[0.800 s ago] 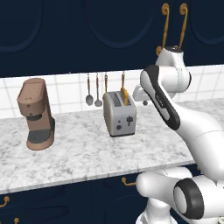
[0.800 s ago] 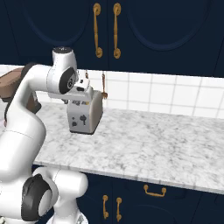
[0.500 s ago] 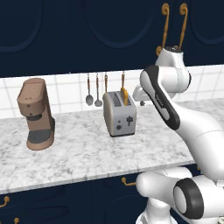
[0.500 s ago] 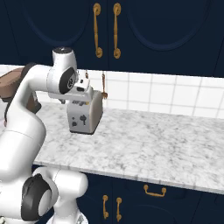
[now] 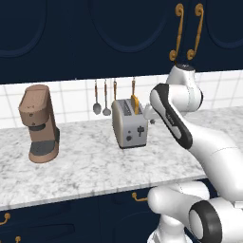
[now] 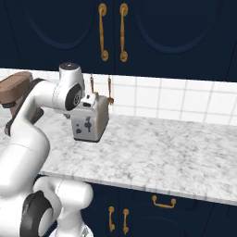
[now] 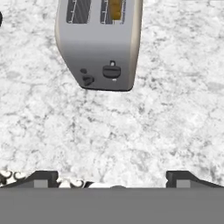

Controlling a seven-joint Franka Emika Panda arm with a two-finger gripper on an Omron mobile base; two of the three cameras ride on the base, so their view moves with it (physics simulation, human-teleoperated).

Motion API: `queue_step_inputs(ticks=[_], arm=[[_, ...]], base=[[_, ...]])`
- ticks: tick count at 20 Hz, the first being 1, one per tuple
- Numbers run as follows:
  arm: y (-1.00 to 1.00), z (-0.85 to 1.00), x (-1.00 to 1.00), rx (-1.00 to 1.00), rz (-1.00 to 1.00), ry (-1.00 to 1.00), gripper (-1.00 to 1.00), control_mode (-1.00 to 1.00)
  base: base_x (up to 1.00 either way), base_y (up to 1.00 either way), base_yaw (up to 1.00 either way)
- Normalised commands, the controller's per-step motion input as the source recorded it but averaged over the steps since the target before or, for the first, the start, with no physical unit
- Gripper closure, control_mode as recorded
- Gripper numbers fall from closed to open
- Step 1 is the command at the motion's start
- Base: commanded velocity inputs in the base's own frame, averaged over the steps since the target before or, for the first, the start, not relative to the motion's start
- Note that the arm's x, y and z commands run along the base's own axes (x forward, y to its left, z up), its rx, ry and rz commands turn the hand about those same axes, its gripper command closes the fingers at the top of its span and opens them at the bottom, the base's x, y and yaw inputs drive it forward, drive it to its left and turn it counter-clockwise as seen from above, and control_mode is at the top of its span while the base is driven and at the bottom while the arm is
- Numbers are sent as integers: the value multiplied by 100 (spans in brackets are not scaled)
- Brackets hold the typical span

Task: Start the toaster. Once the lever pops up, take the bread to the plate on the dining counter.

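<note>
Marble counter (image 5: 85, 166) runs beneath navy cabinets; nearest in the hand view, the hand (image 7: 111, 177) hovers over bare marble, its two fingertips spread wide and holding nothing. Beyond it stands one toaster (image 5: 129, 124) with two slots, one bread (image 5: 135, 104) slice upright in one slot, one lever (image 7: 111, 71) and one knob (image 7: 88, 80) on its front. One brown coffee machine (image 5: 39, 123) stands well apart, and four utensils (image 5: 105, 98) hang on the tiled wall

We see the toaster (image 7: 98, 43) with a smooth, matt silver-grey metallic shell and a black plastic-looking lever (image 7: 111, 71). The bread (image 5: 135, 103) shows a golden-orange crust. The worktop (image 5: 95, 161) is polished grey-veined marble, the backsplash (image 6: 185, 102) glossy white tile, the coffee machine (image 5: 39, 123) matt brown.
</note>
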Motion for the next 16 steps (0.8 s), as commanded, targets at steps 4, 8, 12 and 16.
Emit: queue_step_inputs(ticks=[4,8,12,16], arm=[[-27,-37,-38,0,0,-14,-100,-100],[-47,-48,-2,0,-5,-9,-100,-100],[-16,-32,29,0,-3,-2,-100,-100],[0,-11,64,0,0,0,-100,-100]], base=[[0,0,0],[0,0,0],[0,0,0],[0,0,0]])
